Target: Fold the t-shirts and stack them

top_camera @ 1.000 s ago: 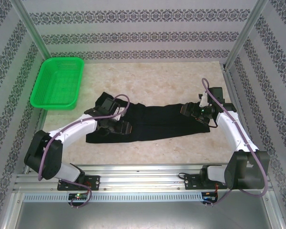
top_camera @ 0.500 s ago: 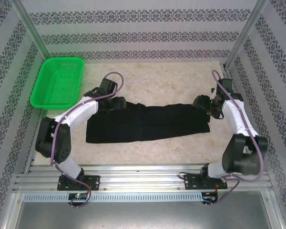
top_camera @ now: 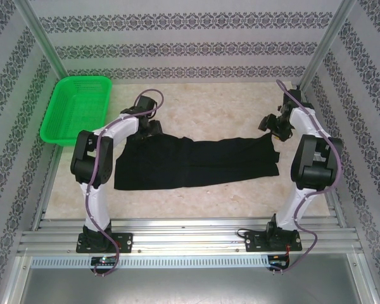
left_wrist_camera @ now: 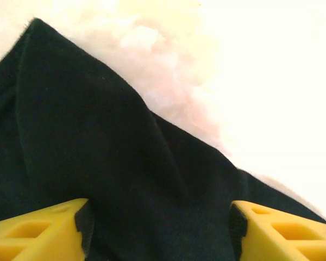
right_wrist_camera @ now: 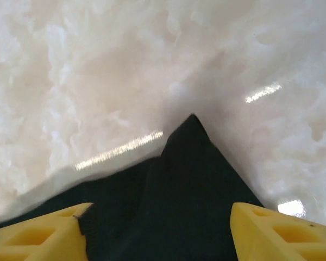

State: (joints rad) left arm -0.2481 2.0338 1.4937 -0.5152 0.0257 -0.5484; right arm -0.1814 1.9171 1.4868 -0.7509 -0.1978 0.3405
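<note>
I see 1 shirt (top_camera: pixel 196 163) lying as long folded band on surface (top_camera: pixel 209 104); my guess, cross folds and stacking left. Left tool (top_camera: pixel 151 128) and right tool (top_camera: pixel 270 123) both wide over far corners, holding nothing.

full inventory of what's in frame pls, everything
t-shirt: one, black, folded into a long strip across the table's middle
basket: one, green mesh, empty, table's far-left corner
table: one, pale marbled
walls: three, grey-white patterned, around the table
rail: one, silver, near edge under the arm bases
left fingers: two, yellow, apart, over the t-shirt's far-left end
right fingers: two, yellow, apart, over the t-shirt's far-right corner
</note>
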